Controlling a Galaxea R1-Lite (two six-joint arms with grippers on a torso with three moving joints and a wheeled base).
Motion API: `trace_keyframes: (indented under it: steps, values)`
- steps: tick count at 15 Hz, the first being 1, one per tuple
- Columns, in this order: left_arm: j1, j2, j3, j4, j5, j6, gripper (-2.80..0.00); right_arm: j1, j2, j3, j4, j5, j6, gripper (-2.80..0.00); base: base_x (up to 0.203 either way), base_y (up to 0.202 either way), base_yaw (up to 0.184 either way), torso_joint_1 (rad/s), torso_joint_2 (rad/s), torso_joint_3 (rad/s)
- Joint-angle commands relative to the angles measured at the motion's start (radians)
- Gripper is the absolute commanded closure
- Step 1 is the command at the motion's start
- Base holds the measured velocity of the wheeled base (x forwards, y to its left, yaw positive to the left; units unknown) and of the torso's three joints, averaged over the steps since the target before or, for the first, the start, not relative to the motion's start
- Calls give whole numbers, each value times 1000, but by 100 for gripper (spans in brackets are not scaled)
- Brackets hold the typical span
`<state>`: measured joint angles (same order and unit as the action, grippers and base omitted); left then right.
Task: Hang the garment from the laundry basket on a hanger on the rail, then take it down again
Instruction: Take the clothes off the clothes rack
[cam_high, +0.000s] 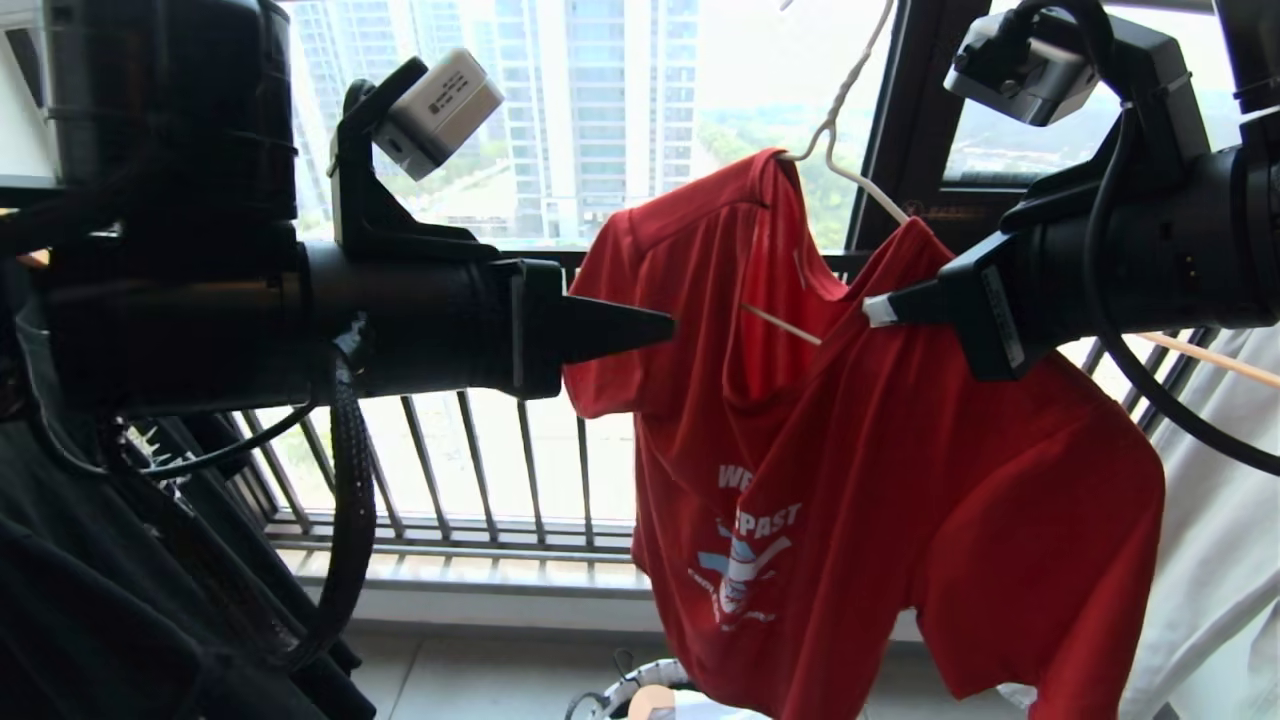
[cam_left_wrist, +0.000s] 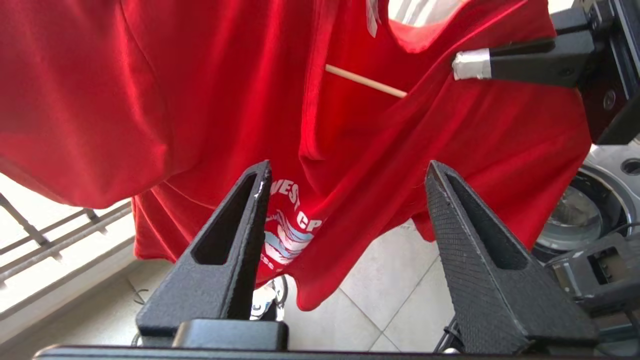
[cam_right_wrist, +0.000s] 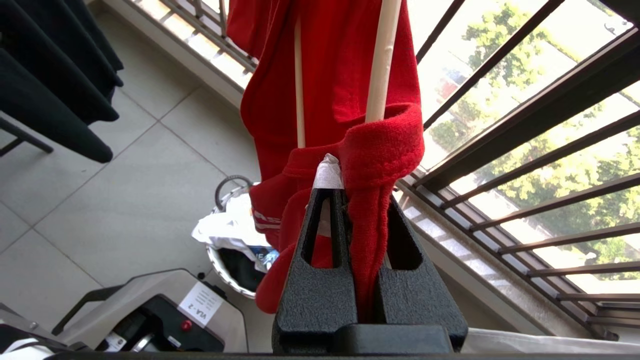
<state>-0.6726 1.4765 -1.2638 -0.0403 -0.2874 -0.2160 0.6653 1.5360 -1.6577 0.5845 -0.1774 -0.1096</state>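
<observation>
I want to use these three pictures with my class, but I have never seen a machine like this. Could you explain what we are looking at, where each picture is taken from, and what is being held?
This is a robot with two arms, each ending in a two-fingered pincer. The wide picture comes from a camera on its head; the other two come from cameras on its wrists, looking out between the fingers.

A red T-shirt is draped on a thin white hanger in front of a window with a black railing. The right pincer is shut on the shirt's neckline, pinching the cloth. The left pincer is open and holds nothing; its fingers stand apart just short of the shirt's front.

On the tiled floor below sits a small round laundry basket with pale cloth in it. Dark clothes hang on the robot's left, and a pale garment on its right.
</observation>
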Motion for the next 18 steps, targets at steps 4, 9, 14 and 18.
trace_keyframes:
  steps: [4, 9, 14, 18]
  values:
    - [-2, 199, -207, 3, 69, 1, -280, 2, -13, 2, 3, 12, -1, 0, 0, 0, 0, 0, 0, 0]
    - [-37, 296, -276, -10, 263, 44, -280, 13, -14, 1, 3, 18, -1, 0, 0, 0, 0, 0, 0, 0]
    - [-85, 292, -289, -12, 310, 71, -280, 14, -13, 1, 3, 33, -1, 0, 0, 0, 0, 0, 0, 0]
    - [-87, 255, -262, -10, 316, 58, -280, 14, -13, -1, 3, 33, -1, 0, 0, 0, 0, 0, 0, 0]
